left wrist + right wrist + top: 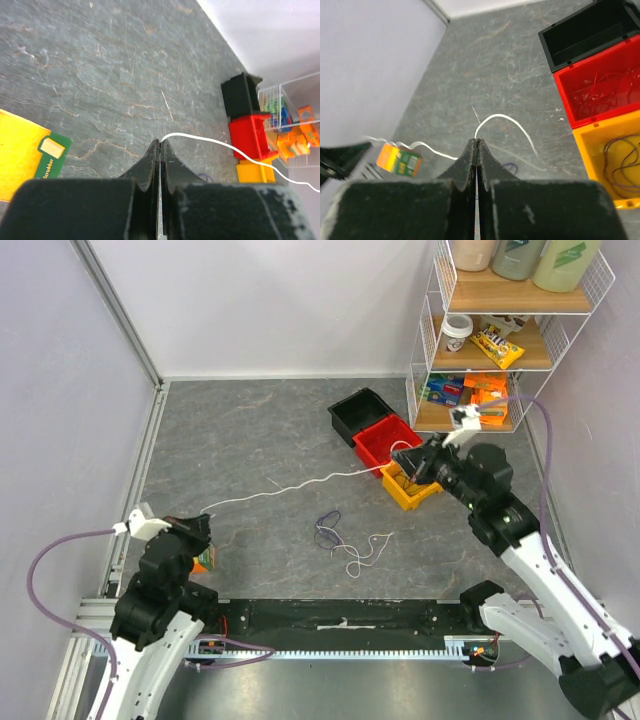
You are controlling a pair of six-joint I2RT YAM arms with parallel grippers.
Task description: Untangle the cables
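**White cable strung between two clenched tools**

Gripping the near end of the white cable [300, 485] with the left tool [203, 525], low over the near-left part of the desk [250, 430]. Fingers pressed flat together in the left wrist view, with the cable leaving right at their tips and curving away to the right.

Gripping the far end with the right tool [415, 465], out by the bins on the right side. Likewise clenched in the right wrist view, with a small arch of white rising from the tips and bending back down in the air.

Hanging between the two in a loose, wavy line above the middle of the desk, slack rather than tight.

Nearer the arm bases, well apart from that line: a purple cable [328, 528] in a small loop, and just to its right a loose white strand [365, 550] in a few curls. Touching or merely beside each other: cannot tell.

Three bins in a diagonal row: black bin [550, 47] farthest, then red bin [565, 95] with thin red wires [600, 92] inside, then yellow bin [582, 150] with dark wires [620, 167] inside.

Just beside the left tool, a scrubber pack [205, 560], orange and green, flat on the desk.

At the far right, a wire shelf [500, 300] with bottles and snack packets
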